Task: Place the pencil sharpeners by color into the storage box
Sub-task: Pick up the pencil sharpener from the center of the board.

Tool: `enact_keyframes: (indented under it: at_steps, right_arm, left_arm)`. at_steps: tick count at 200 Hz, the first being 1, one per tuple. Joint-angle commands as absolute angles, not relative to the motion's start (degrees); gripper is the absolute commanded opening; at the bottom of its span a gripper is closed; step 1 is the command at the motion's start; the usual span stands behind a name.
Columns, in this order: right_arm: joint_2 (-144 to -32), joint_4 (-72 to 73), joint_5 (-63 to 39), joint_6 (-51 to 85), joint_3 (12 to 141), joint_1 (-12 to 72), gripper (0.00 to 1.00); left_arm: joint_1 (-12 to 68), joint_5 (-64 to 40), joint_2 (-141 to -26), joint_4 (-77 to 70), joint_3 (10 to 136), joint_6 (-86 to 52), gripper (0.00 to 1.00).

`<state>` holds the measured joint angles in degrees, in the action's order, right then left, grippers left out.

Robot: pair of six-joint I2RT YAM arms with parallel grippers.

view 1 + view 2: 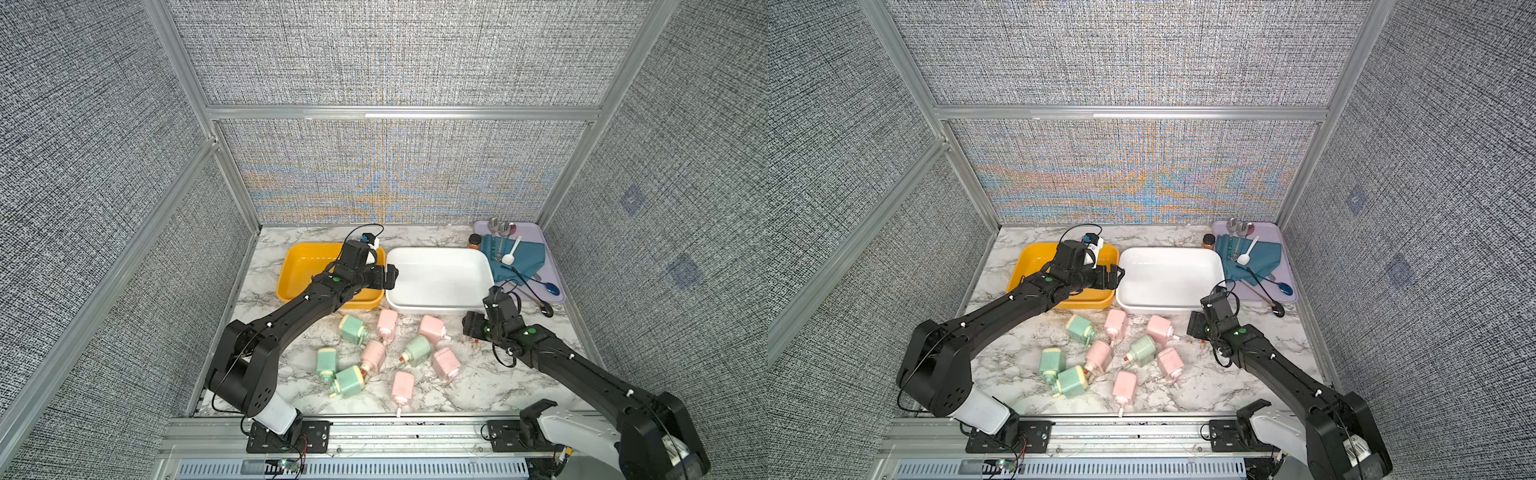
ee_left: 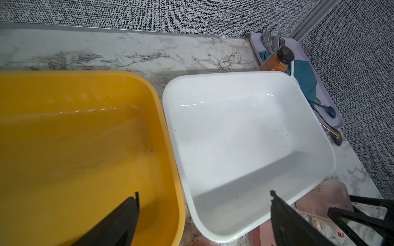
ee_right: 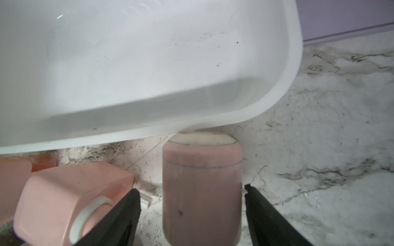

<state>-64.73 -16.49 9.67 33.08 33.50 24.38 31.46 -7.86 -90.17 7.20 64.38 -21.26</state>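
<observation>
Grey woven wall panels (image 1: 374, 62) in an aluminium frame (image 1: 399, 113) close in a white, grey-veined marble worktop (image 1: 478, 390). At its far left lies a yellow storage box (image 1: 307, 266), with a white storage box (image 1: 436, 274) just beside it. The left pincer (image 1: 388, 277) hangs over the seam between the two, jaws spread wide and holding nothing. On the near worktop, in both top views, lie four green pencil sharpeners (image 1: 352, 329) and five pink pencil sharpeners (image 1: 402, 386), scattered on their sides, none in either box. Right of them, the right pincer (image 1: 469, 328) sits low by the white box's near right corner. A lilac tray (image 1: 536, 232) in the far right corner carries a blue cloth (image 1: 523, 257) and spoons, with a black-lidded jar (image 1: 474, 242) at its edge. The top views hide what lies under the right pincer; the right wrist view shows a sixth pink sharpener (image 3: 202, 191) between its half-parted jaws, cream end just beside the white box's outer wall. One finger (image 3: 266, 213) is right at its side, the other finger (image 3: 119, 219) stands off with worktop showing between, so it is not clamped. The left wrist view alone shows both boxes bare inside but for dark specks.
</observation>
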Motion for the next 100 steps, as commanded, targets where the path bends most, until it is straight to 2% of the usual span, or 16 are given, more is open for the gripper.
enact_keyframes:
  at_steps: [1,78,100]
  right_arm:
    - [-66.11,-18.02,14.31,34.66,34.39,24.79,0.77]
    - [-69.42,-15.52,15.19,35.51,34.46,25.97,0.73]
    - [-69.27,-16.22,15.7,35.37,34.72,26.1,0.65]
  left_arm:
    - [31.43,-6.88,-89.65,5.26,64.35,-20.02,0.99]
    - [31.43,-5.41,-90.8,7.8,65.7,-18.26,0.99]
    - [31.53,-5.36,-90.1,7.22,65.04,-17.74,0.99]
